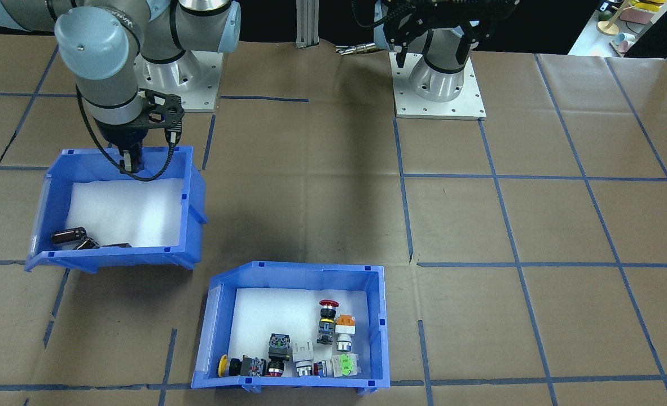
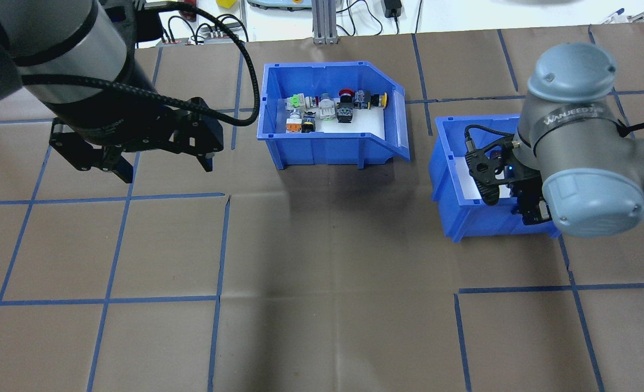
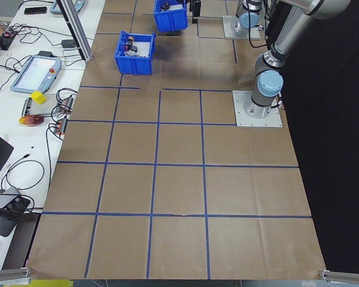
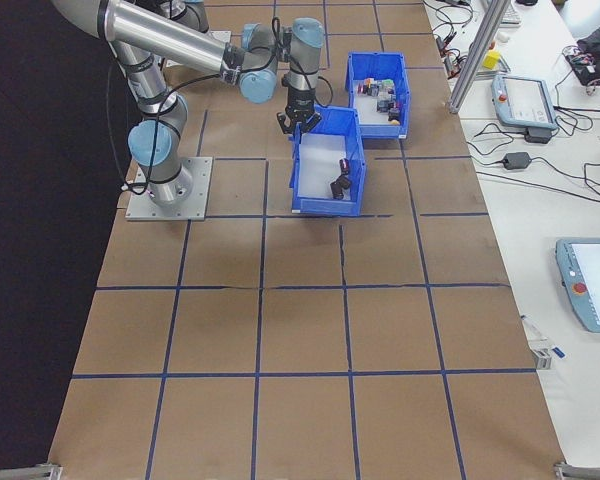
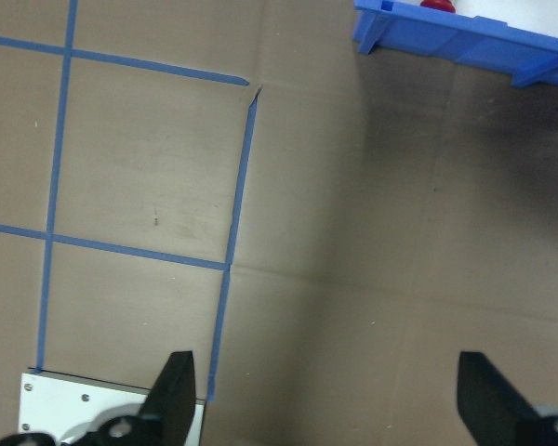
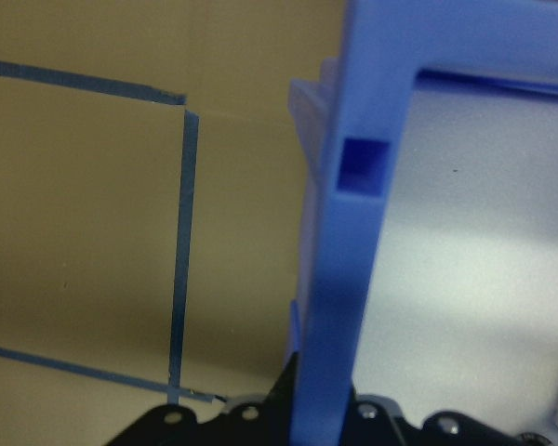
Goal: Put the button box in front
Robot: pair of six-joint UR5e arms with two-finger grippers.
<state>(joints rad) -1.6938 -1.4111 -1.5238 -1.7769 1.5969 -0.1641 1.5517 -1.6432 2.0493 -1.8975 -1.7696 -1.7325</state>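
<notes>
The right gripper (image 1: 131,163) is clamped on the near wall of the second blue bin (image 1: 193,197), the one holding dark cylinders (image 1: 69,235); in the right wrist view that blue wall runs straight up from between its jaws, with the white foam floor on one side and the brown counter (image 1: 536,225) on the other. The button box (image 1: 297,276) sits apart from this gripper, diagonally away from it toward the operators' edge of the counter and nearer the middle, with a strip of bare paper between the two bins. Its switches, among them a red mushroom button (image 1: 328,305), an orange one (image 1: 345,321), a green one (image 1: 346,363) and a yellow one (image 1: 222,366), lie clustered along the wall farthest from the robot. The left gripper (image 2: 156,163) hangs spread wide above the counter, holding nothing, with the button box ahead of it and a little to its right; in the left wrist view only a corner of that box shows beyond its fingertips (image 5: 179,390).
</notes>
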